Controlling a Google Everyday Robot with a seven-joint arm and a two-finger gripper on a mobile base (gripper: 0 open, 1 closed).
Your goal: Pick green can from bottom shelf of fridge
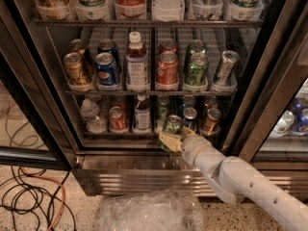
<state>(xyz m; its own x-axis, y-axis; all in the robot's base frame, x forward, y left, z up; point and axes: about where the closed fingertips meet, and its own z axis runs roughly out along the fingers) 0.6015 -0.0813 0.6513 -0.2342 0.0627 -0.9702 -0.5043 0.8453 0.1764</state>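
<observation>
The green can [172, 123] is at the front edge of the bottom shelf [120, 134] of the fridge [144, 177], just right of centre. My gripper [174, 137] reaches in from the lower right on a white arm. Its tan fingers [166, 140] flank the lower part of the can and are shut on it. The can's silver top shows, and its base is hidden behind the fingers.
On the bottom shelf are a water bottle [90, 115], a red can [117, 118], a dark bottle [142, 112], a blue can [188, 115] and a brown can [211, 120]. A crumpled plastic bag [149, 211] lies below. Cables [29, 196] lie on the floor at left. The door frame [260, 105] stands at right.
</observation>
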